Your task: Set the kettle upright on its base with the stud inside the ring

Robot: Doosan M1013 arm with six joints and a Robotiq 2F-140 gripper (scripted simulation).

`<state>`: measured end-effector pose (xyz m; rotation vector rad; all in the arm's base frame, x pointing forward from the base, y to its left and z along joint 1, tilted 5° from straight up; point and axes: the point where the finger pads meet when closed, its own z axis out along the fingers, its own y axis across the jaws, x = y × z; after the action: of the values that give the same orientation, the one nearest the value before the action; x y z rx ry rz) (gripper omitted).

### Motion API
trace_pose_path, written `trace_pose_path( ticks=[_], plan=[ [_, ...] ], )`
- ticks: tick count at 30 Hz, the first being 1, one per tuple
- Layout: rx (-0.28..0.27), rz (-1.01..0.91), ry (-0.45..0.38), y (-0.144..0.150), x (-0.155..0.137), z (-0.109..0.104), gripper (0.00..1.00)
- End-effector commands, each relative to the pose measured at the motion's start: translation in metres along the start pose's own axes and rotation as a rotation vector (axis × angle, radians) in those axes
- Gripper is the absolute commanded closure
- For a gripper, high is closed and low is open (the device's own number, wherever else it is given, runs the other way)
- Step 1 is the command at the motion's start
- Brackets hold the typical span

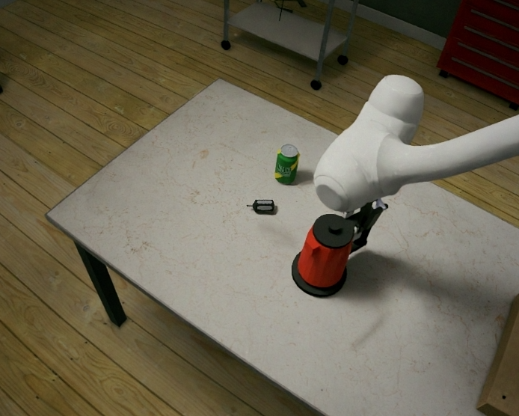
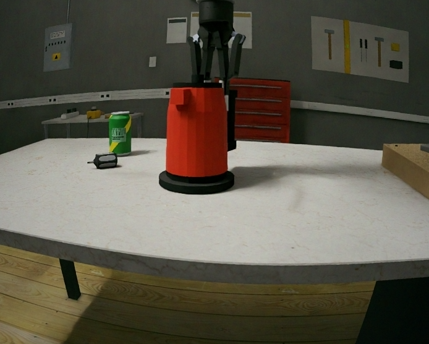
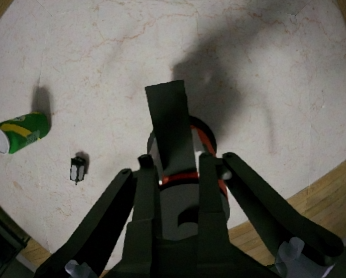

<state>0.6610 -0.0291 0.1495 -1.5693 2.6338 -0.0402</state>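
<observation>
The red kettle point(image 1: 325, 255) with a black lid stands upright on its round black base point(image 1: 316, 289) near the middle of the table. It also shows in the exterior view point(image 2: 196, 133), on the base point(image 2: 196, 182). My gripper point(image 2: 214, 77) comes down from above and is shut on the kettle's black handle point(image 2: 231, 120) at its top. In the wrist view the fingers clamp the handle point(image 3: 168, 118) with the red rim just below. The stud and ring are hidden under the kettle.
A green can point(image 1: 286, 164) stands behind the kettle to the left. A small black tool point(image 1: 262, 206) lies near it. A wooden box point(image 2: 406, 163) sits at the table's right edge. A red drawer cabinet point(image 2: 263, 109) and a metal cart point(image 1: 286, 25) stand beyond the table.
</observation>
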Motion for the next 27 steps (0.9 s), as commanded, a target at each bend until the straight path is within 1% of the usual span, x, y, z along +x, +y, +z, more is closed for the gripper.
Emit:
trace_pose_path(
  ticks=[1,12,13,27],
  plan=[
    [0.001,0.000,-0.001,-0.0004,-0.0003,-0.0007,0.90],
    [0.001,0.000,-0.001,-0.0004,-0.0003,-0.0007,0.90],
    [0.001,0.000,-0.001,-0.0004,-0.0003,-0.0007,0.48],
    [0.001,0.000,-0.001,-0.0004,-0.0003,-0.0007,0.48]
  ],
)
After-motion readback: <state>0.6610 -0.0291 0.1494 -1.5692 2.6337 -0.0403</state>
